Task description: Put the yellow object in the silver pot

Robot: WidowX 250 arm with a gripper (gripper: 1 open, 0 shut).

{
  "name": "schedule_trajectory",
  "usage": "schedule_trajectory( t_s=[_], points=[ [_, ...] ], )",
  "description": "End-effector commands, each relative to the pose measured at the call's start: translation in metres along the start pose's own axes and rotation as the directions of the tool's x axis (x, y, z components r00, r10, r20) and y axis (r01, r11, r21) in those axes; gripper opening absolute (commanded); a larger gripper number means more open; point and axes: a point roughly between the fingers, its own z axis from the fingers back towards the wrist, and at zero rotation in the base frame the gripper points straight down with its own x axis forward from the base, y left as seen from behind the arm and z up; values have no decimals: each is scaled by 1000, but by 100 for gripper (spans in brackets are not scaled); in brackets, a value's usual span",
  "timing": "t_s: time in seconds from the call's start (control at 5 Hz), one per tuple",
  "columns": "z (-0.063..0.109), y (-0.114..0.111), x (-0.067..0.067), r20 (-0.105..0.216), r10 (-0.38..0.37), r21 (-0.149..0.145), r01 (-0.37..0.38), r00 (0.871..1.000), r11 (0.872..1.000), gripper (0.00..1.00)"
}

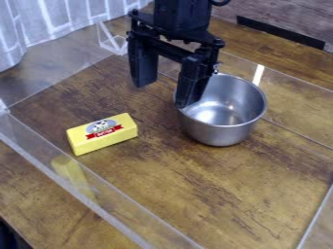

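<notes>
Yellow block (103, 134) is sitting on the wooden worktop (176, 199), off to one side of the silver pot (224, 111). Fingers (168, 86) are spread wide with nothing between them, right by the pot. My worry: swing over low from there and one could clip the rim, tipping the pot.

The block (103, 134) lies left of the pot (225, 113) (both on the table (186, 195)).

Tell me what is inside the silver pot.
The visible part of the silver pot's interior shows only bare, shiny metal; the open jaws hide its left part, so anything there cannot be seen.
</notes>
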Motion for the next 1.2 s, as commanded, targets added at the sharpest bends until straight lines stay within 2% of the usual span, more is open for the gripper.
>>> schedule_trajectory(
  t_s=[0.0,0.2,0.4,0.8,1.0],
  points=[
    [-7,12,-7,-7,-97,9,97,995,995,100],
    [-17,24,-16,-6,-72,15,72,997,997,100],
    [-26,40,-25,7,-7,32,6,1000,999,100],
    [-34,73,-34,71,83,61,-88,994,994,100],
    [-43,89,-29,101,96,64,-103,990,993,100]
  ],
)
